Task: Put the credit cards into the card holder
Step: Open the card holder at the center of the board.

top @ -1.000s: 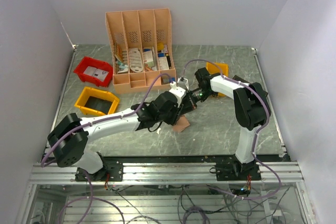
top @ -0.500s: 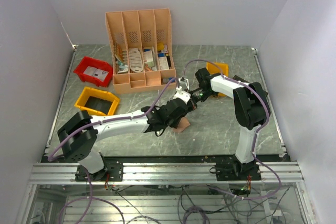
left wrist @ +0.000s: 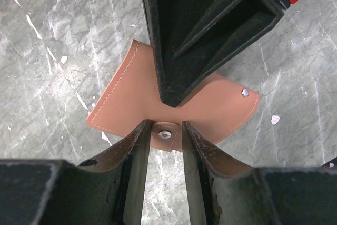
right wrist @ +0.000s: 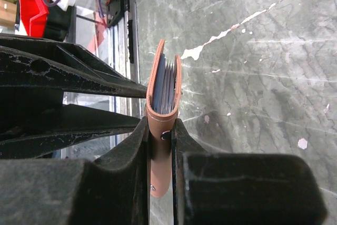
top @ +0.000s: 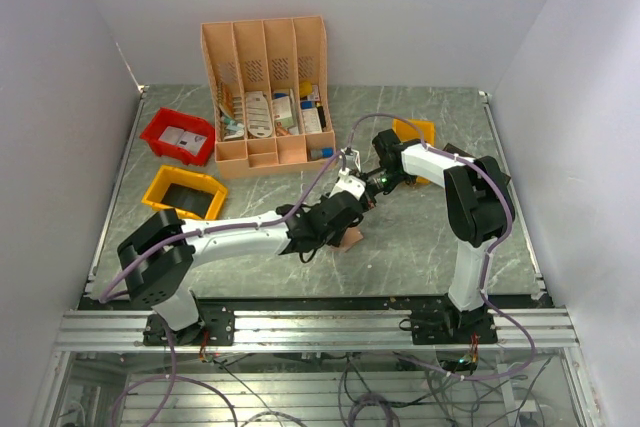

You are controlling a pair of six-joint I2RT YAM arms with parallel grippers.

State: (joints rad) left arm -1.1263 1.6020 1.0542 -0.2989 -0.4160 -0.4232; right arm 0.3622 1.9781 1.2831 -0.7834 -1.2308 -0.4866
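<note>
The tan card holder (top: 348, 238) is folded shut and stands on edge over the marble, with my right gripper (top: 362, 202) shut on it. In the right wrist view the right gripper (right wrist: 160, 122) has its fingers pressed on both covers of the card holder (right wrist: 153, 77). Thin bluish layers (right wrist: 167, 85) show between the covers; I cannot tell credit cards from pocket panels. The left gripper (left wrist: 165, 128) faces the flat side of the card holder (left wrist: 121, 104). It is open, its tips either side of the snap tab (left wrist: 165, 139). The left gripper (top: 342, 224) meets the holder from the left.
A peach slotted organiser (top: 265, 87) stands at the back. A red bin (top: 178, 135) and a yellow bin (top: 185, 192) lie to the left. Another yellow bin (top: 418, 132) sits behind the right arm. White walls close in both sides.
The left arm has shifted a little, its gripper staying at the card holder. Its jaws have narrowed slightly. The right arm and the holder have stayed put.
</note>
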